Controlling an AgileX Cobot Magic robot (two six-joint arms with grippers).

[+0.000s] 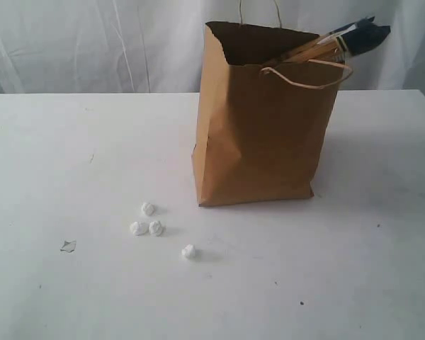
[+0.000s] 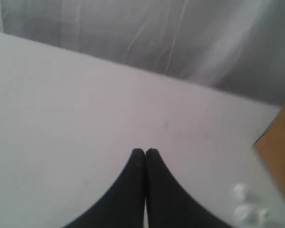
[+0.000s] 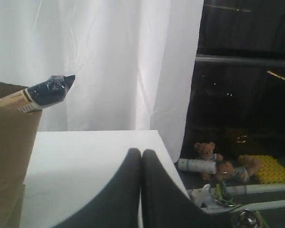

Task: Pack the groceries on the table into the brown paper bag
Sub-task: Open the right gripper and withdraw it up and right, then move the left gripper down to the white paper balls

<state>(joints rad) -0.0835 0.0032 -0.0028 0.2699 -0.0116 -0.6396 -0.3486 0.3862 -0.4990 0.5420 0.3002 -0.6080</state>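
The brown paper bag [image 1: 258, 120] stands upright on the white table [image 1: 71, 156], right of centre. A long dark noodle packet [image 1: 354, 37] pokes out of its top at the right; the same noodle packet [image 3: 40, 92] shows in the right wrist view above the bag [image 3: 9, 152]. No other groceries are visible on the table. Neither arm appears in the exterior view. My left gripper [image 2: 145, 152] is shut and empty above bare table, with the bag's corner [image 2: 280, 147] off to one side. My right gripper [image 3: 141, 153] is shut and empty near the table's edge.
Several small white crumpled balls [image 1: 147, 225] and a small grey scrap [image 1: 68, 246] lie on the table in front of the bag. A white curtain [image 1: 92, 42] hangs behind. Beyond the table edge, a dark area holds teddy bears [image 3: 206, 152] and clutter.
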